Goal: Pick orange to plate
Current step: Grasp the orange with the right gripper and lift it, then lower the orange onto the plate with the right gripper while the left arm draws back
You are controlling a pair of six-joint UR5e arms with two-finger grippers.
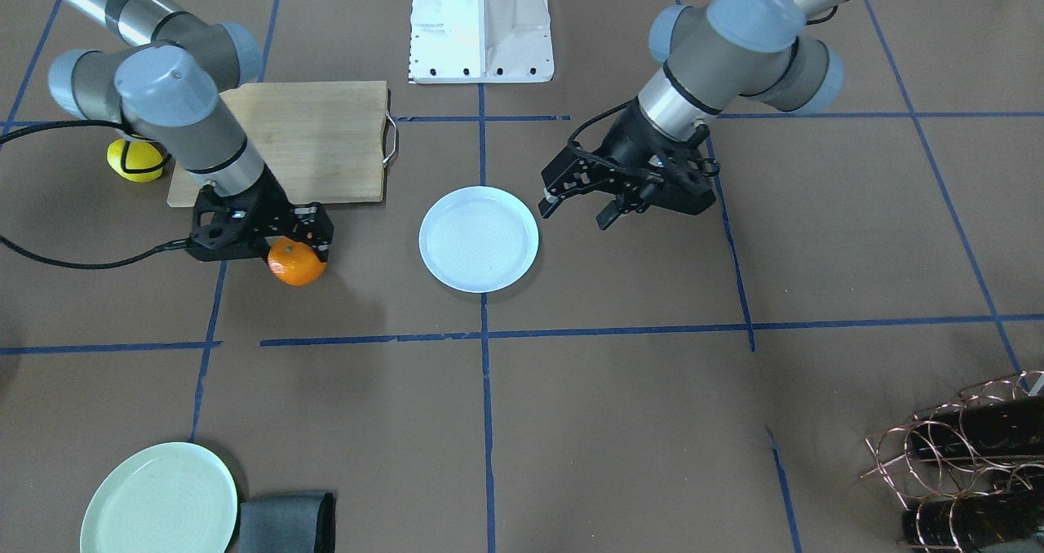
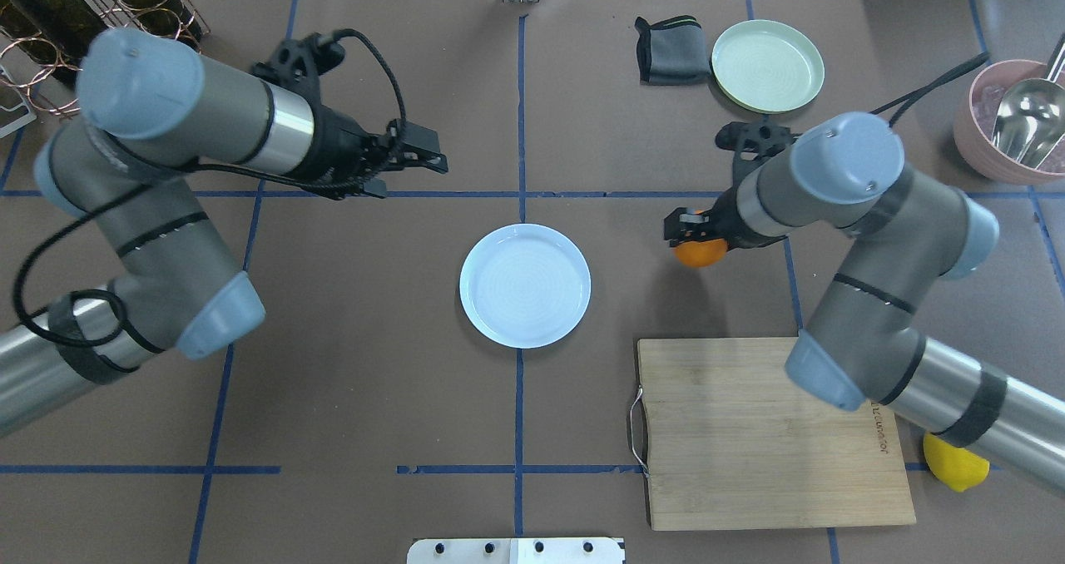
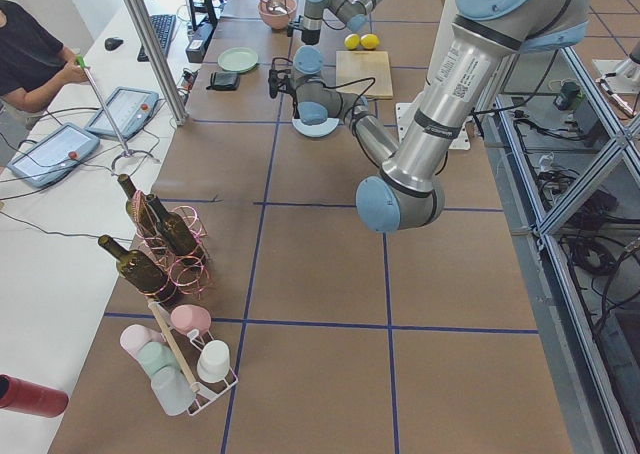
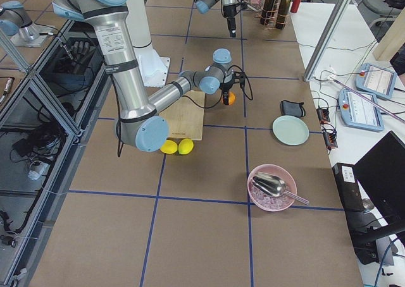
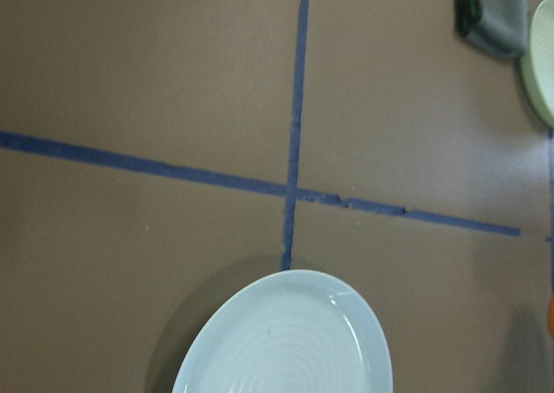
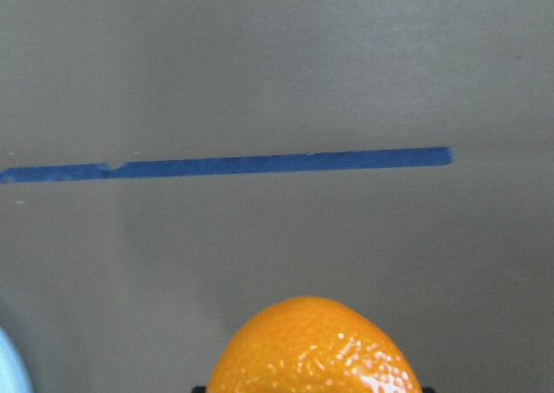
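The pebbly round orange (image 1: 297, 263) is clamped in the right fingers (image 1: 320, 239) near the smooth, faintly ringed round plate (image 1: 479, 239) (not on it), while the left fingers (image 1: 610, 213), across the plate, gape open.

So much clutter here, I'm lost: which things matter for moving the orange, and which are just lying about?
In the job: orange, bluish-white plate, right gripper gripping the orange.
Lying about: mint-green plate, cutting board, lemons, grey cloth, bottle rack, pink bowl.
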